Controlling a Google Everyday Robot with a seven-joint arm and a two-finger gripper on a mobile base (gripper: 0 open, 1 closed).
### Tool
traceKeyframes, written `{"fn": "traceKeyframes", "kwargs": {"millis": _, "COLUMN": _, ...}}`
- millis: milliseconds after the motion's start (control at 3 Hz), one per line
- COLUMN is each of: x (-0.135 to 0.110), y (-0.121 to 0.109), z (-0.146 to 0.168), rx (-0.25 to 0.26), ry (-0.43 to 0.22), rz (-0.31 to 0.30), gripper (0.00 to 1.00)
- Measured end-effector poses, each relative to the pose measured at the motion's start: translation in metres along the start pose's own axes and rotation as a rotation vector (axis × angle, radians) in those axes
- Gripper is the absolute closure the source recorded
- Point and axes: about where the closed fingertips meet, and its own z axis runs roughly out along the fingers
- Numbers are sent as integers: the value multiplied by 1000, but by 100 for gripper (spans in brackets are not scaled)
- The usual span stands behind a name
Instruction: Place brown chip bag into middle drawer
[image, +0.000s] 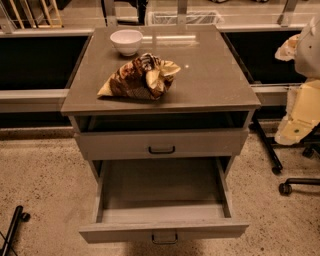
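The bag (140, 76) is lying on the gray counter (215, 75), a bit left of the middle and close to the near edge. It is looking all crumpled, and one yellow end is pointing left. The white bowl (126, 41) is sitting just behind it, by the far edge, and the two are not touching. Under the counter, the top drawer (162, 143) is sitting shut. Below that, the middle drawer (162, 231) is standing pulled out toward the near side, and its bare gray bottom is showing. The tool (295, 125) is hanging at the right edge of the view, off to the right of the counter and well apart from the bag. The tool is apart.
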Motion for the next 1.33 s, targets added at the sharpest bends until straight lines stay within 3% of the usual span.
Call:
{"fn": "traceKeyframes", "kwargs": {"millis": 333, "x": -1, "y": -1, "z": 0, "rx": 1, "ry": 1, "rz": -2, "gripper": 0}}
{"fn": "traceKeyframes", "kwargs": {"millis": 667, "x": -19, "y": -32, "z": 33, "rx": 10, "ry": 13, "rz": -42, "gripper": 0}}
{"fn": "traceKeyframes", "kwargs": {"millis": 1000, "x": -95, "y": -86, "z": 123, "rx": -4, "ry": -158, "rz": -179, "gripper": 0}}
{"fn": "traceKeyframes", "kwargs": {"millis": 1333, "x": -156, "y": -107, "z": 165, "rx": 4, "ry": -285, "rz": -323, "gripper": 0}}
